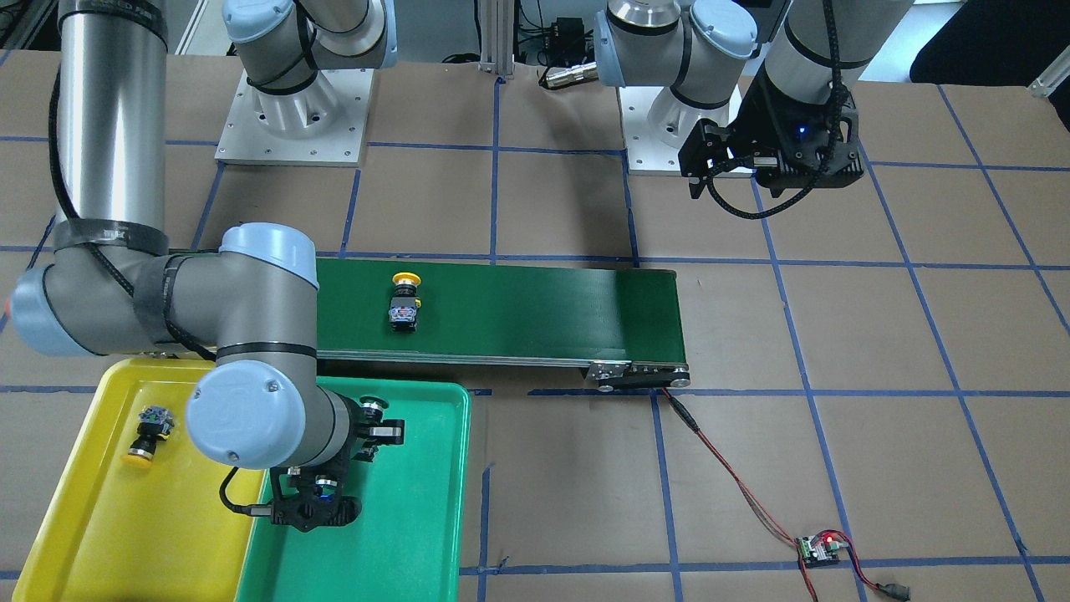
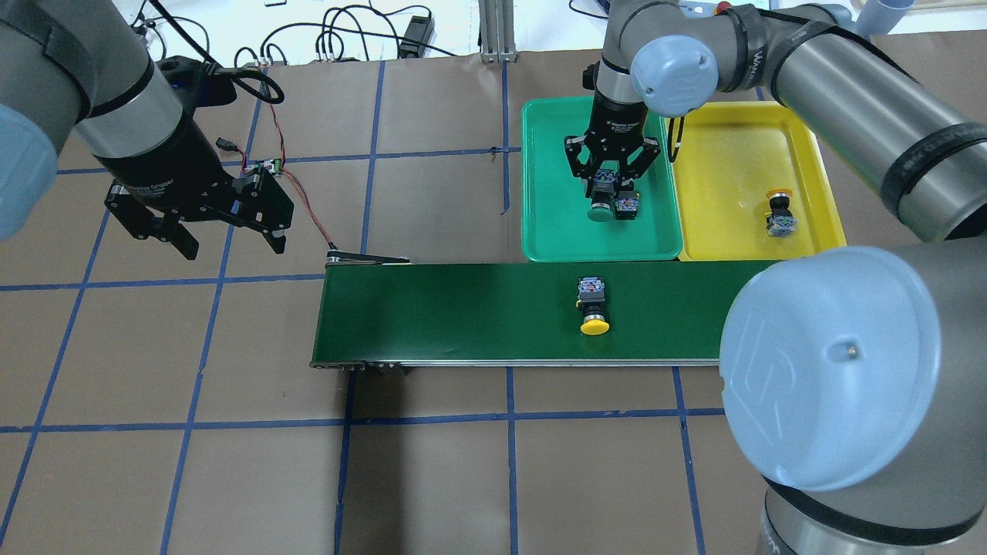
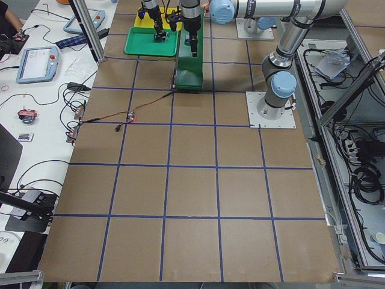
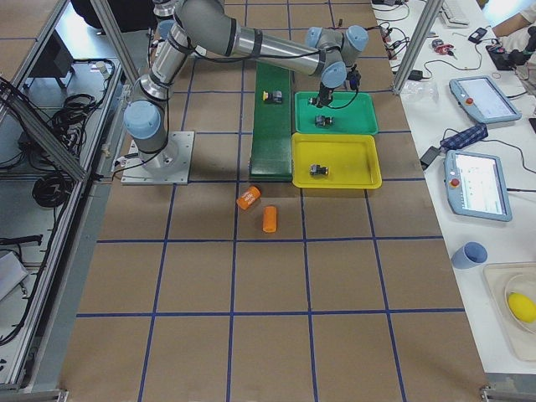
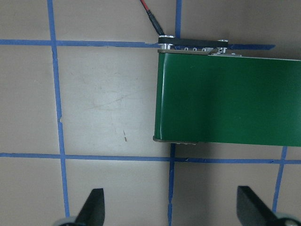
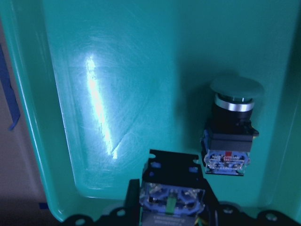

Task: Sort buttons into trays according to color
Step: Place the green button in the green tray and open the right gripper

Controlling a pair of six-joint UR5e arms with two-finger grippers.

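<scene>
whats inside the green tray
One green-capped button lies on the floor of the green tray. The right gripper holds a second button above it; whether that one touches the floor is hidden.

From across the tabletop (image 1: 568,468), the right arm's (image 1: 251,418) bulky wrist blocks most of the right tool (image 2: 609,191) and the button (image 6: 171,200) it grips. Its own camera crops that button at the bottom edge, cap unseen.
</scene>
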